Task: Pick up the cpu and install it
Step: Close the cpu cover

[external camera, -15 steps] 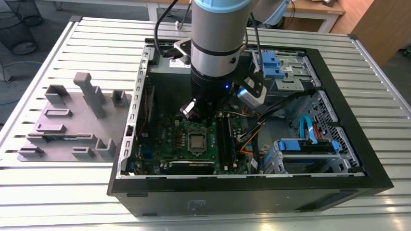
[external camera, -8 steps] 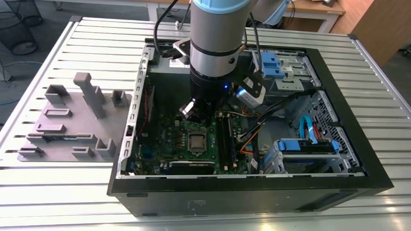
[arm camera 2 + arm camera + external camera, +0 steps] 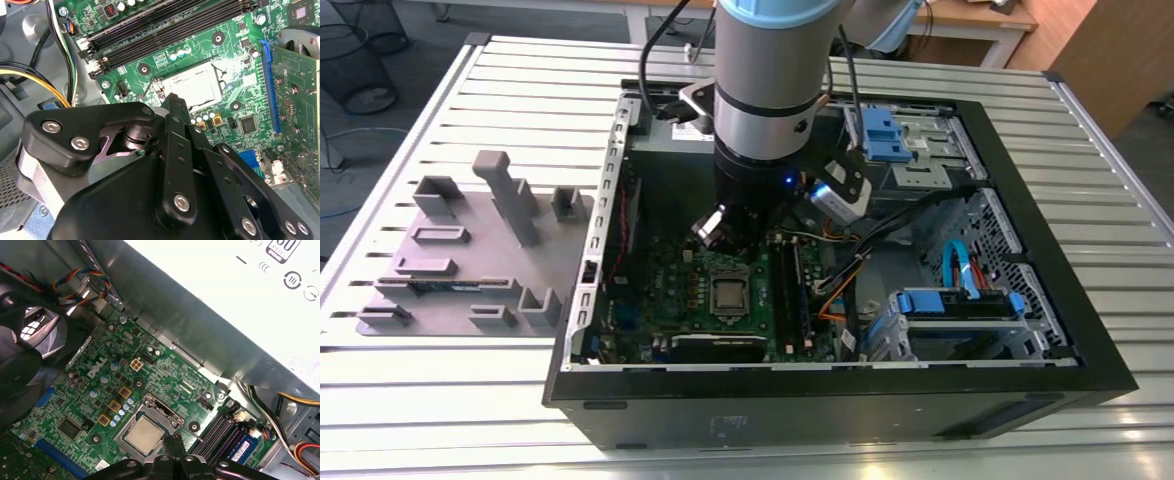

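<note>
First wrist view: the small flat square cpu with a dull silver metal top [image 3: 145, 434] lies inside the hinged metal socket frame [image 3: 159, 410] on the green motherboard [image 3: 165, 375], apparently seated level, though the frame looks not yet clamped over it.
Second wrist view: the same cpu [image 3: 194, 84] shows as a pale square in the socket, just beyond the black linkage of the tool [image 3: 172, 107].
Tool: it hangs close above the socket, near the chip's edge; its fingers are closed, and nothing is seen gripped.
Progress: by my judgement the chip is already placed in its socket; closing the frame appears to be what is left.
Exterior view: the grey and black robot arm [image 3: 767, 110] reaches down into the open black computer case [image 3: 854, 385], over the cpu [image 3: 727, 291].
Surface: the case lies on a ribbed pale metal bench [image 3: 467, 390], beside a grey plastic fixture tray [image 3: 467, 260].
Room: wooden furniture [image 3: 1067, 30] and a wire basket [image 3: 360, 50] stand beyond the bench.
</note>
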Robot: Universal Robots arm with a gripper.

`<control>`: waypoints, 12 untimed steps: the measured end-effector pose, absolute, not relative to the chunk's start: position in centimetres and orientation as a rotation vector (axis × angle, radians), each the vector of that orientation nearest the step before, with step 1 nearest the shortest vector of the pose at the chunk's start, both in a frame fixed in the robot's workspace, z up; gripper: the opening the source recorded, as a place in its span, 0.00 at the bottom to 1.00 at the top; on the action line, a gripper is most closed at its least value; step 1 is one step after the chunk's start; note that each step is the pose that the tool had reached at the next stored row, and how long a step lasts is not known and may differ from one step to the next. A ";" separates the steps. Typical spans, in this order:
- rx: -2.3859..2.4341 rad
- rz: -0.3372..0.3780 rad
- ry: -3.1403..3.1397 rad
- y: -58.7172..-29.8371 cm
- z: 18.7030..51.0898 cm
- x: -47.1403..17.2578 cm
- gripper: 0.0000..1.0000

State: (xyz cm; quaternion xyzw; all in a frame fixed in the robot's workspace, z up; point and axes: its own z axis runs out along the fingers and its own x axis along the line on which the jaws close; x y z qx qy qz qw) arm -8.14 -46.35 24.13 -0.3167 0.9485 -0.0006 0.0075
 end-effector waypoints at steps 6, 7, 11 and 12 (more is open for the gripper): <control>-0.990 -0.002 2.966 -46.4 24.1 -8.2 0.11; -0.990 -0.002 2.966 -46.4 24.1 -8.2 0.11; -0.990 -0.002 2.966 -46.4 24.1 -8.4 0.11; -0.990 -0.002 2.966 -46.4 24.1 -8.5 0.11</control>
